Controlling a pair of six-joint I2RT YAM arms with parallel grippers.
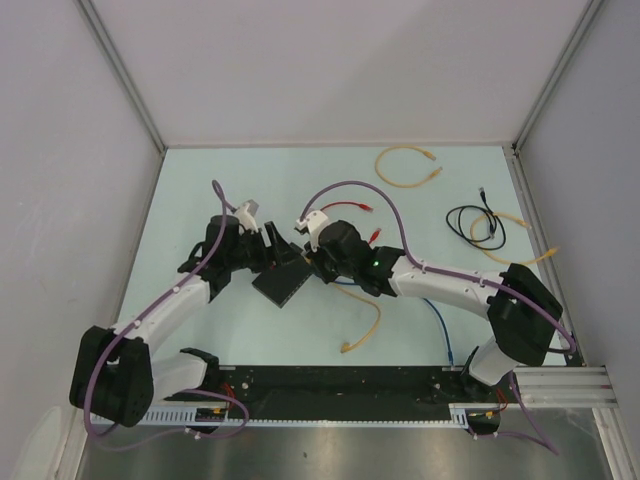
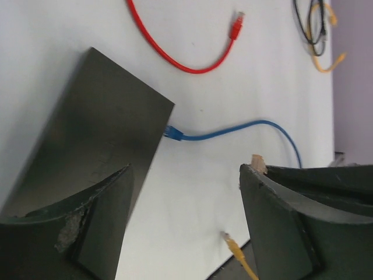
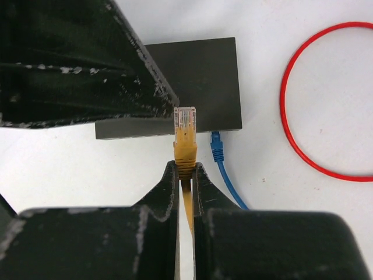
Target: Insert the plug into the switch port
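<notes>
Pale green table [image 1: 200, 190] carries one black switch [image 3: 198, 81] at its centre, the left gripper [image 2: 186, 175] spread wide over it, the right gripper [image 3: 185, 170] pinched on one yellow plug [image 3: 185, 131] at its edge beside one blue plug [image 3: 217, 146], one red cable [image 2: 175, 58] near.

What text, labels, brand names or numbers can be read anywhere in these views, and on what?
None: no text can be read in any view.
The switch shows a plain matte-black top, no label.
The yellow plug in the right gripper, the blue plug and the red cable carry no legible marks.
</notes>
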